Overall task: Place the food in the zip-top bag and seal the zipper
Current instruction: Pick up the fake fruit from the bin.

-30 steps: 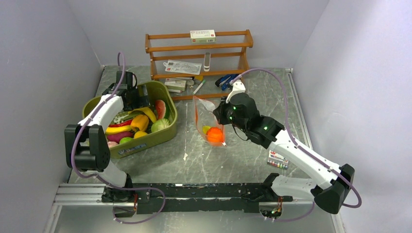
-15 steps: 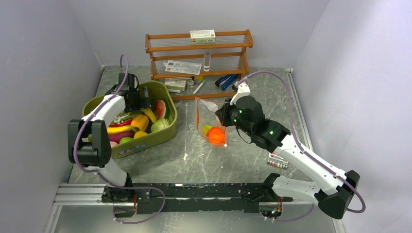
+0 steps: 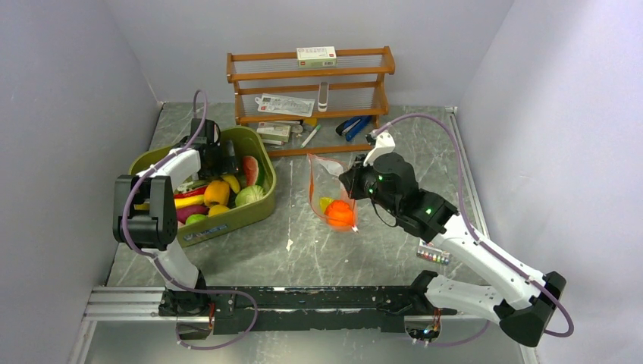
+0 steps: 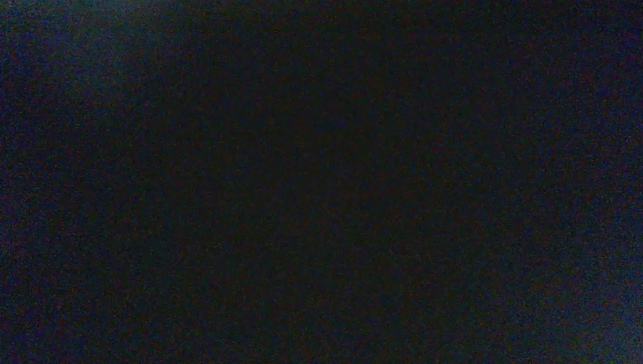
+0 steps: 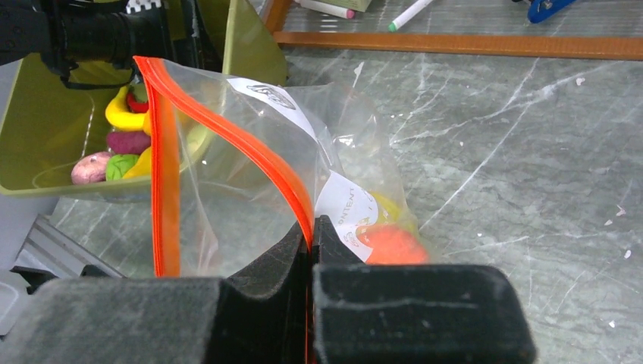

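An olive-green tub [image 3: 235, 217] stands left of a wooden rack [image 3: 356, 71] bearing white packets [image 3: 284, 104], a blue stapler [image 3: 353, 126] at its foot.

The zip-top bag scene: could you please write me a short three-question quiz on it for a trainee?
1. True or false: the right end effector is shut on the zipper of the zip-top bag.
2. Where does most of the food lie? A) in the olive-green tub B) on the wooden rack C) in the bag.
3. What colour is the round food piece lying in the bag?
Key: 1 true; 2 A; 3 orange.
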Tool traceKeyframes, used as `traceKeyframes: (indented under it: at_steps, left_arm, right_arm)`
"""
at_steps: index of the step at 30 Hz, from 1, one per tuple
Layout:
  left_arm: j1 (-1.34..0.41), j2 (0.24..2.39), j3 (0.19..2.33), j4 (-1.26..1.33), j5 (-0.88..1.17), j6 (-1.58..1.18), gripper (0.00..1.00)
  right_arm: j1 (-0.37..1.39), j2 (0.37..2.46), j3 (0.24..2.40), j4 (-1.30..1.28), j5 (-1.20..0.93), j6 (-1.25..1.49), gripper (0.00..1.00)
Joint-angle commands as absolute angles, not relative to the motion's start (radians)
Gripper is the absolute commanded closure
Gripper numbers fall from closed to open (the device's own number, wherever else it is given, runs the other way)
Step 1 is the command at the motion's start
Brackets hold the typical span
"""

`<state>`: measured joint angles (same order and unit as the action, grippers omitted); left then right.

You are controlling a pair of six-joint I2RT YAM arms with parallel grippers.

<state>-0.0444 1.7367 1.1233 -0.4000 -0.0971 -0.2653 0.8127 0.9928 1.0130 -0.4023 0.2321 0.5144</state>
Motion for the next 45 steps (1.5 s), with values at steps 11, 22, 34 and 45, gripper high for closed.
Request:
traceKeyframes:
  at_steps: [11, 22, 34, 45]
  left_arm:
    - [-0.041, 1.714, 1.130, -0.447, -0.050, -0.245, 0.49]
    - [-0.041, 1.536, 1.074, -0.433, -0.109, -0.306, 0.79]
    - [-0.041, 1.398, 1.003, -0.416, -0.097, -0.413, 0.86]
    - [-0.041, 1.213, 1.099, -0.533, 0.161, -0.386, 0.84]
  right_arm:
    - [0.809, 0.978, 1.023, -0.402, 0.251, 0.511, 1.00]
    - [0.808, 0.960, 1.024, -0.406, 0.259, 0.506, 1.00]
    - [0.809, 0.943, 1.025, -0.419, 0.263, 0.505, 1.00]
    - [0.809, 0.975, 1.043, -0.434, 0.245, 0.508, 1.00]
